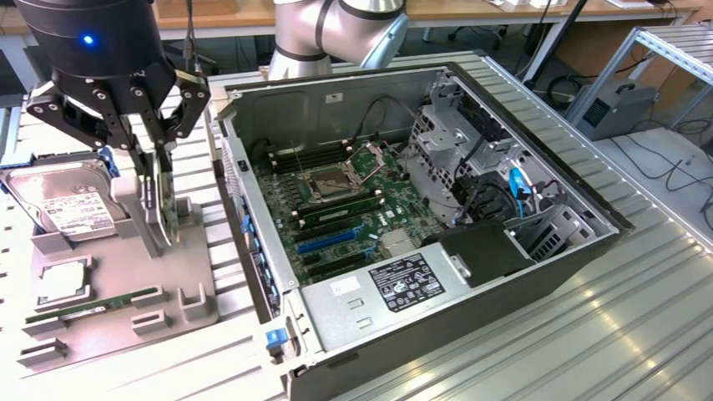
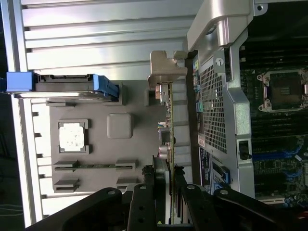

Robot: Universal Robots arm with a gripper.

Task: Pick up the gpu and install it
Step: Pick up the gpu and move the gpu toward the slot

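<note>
Wrist view: pincer (image 2: 170, 175) clamps the thin dark gpu (image 2: 170, 120) edge-on (silvery bracket (image 2: 166, 67) at its end).

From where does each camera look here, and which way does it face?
Exterior view: raised, off the robot, looking down at an angle on the open computer case and grey tray; the arm and pincer show.
Wrist view: on the wrist, looking along the pincer at the gpu it grips edge-on.
Both show the tray, hard drive and case.
</note>
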